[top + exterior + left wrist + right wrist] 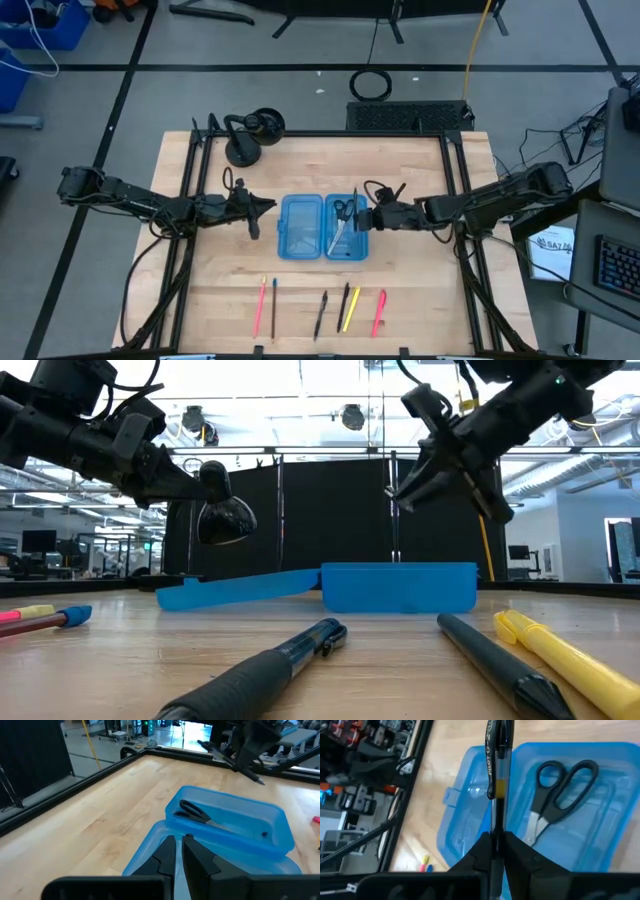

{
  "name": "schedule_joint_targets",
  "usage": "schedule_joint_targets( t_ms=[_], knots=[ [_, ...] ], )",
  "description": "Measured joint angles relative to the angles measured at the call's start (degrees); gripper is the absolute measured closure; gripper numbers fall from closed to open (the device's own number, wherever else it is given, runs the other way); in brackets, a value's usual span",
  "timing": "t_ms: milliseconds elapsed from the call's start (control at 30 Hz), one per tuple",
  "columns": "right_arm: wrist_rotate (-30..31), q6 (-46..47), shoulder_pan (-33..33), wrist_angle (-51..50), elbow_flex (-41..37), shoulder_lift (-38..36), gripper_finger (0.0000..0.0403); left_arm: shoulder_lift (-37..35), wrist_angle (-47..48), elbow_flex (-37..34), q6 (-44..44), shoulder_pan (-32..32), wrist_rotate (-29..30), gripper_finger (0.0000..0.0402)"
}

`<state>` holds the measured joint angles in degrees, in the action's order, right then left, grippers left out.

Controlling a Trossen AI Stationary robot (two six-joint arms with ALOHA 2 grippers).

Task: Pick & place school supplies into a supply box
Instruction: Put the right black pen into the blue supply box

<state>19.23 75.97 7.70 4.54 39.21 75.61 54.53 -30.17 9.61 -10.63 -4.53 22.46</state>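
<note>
Two arms meet over the bench (200,290) at the open blue box (300,228). Right gripper (496,839), clamped on a black pen (496,765), hovers above its right half, where scissors (342,212) lie. Left gripper (179,849), fingers nearly together, hangs left of the box.

High view: overhead, looking straight down, far enough to take in the whole pale wooden desk (410,270) with the flat translucent blue plastic supply box (322,227) at centre. Low view: at desk-top height, level across the desk toward the room, pens close to the lens and the supply box (398,588) beyond. Each wrist view looks forward, close over the box: left (235,827), right (600,810); all four share it.
</note>
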Motion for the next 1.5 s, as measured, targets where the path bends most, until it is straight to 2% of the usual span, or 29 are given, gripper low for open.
schedule_joint_targets(
  t_ms=[167,300,433,533,667,800,1067,1500],
  knots=[
    [-0.12,-0.17,-0.82,0.71,0.35,1.0,0.0382,0.0,-0.02,0.0,0.09,0.0,0.11,0.0366],
    [-4.57,-0.64,-1.25,-3.86,4.77,3.89,0.0382,0.01,-0.07,0.0,0.41,0.02,0.13,0.0366],
    [-5.95,-4.99,-1.4,-16.28,15.35,7.24,0.0382,0.01,-0.13,0.0,0.26,0.01,0.35,0.0366],
    [-5.71,-7.66,-1.94,-30.45,25.1,10.53,0.0382,0.01,-0.1,0.0,0.0,0.07,0.67,0.0366],
    [-3.39,-3.33,-2.13,-44.12,31.68,14.97,0.0382,-0.01,0.07,0.0,0.02,0.06,0.74,0.0366],
    [-7.4,1.38,-2.13,-42.74,31.79,19.04,0.0382,0.01,0.07,-0.01,-0.02,0.06,0.7,0.0366],
    [-13.29,2.35,-2.74,-33.47,31.83,27.72,0.0382,0.01,0.4,0.0,-0.04,0.06,0.63,0.0366],
    [-12.72,1.02,-5.76,-33.81,31.5,30.18,0.0382,-0.01,0.44,-0.01,-0.49,0.06,-0.07,0.0366]
  ],
)
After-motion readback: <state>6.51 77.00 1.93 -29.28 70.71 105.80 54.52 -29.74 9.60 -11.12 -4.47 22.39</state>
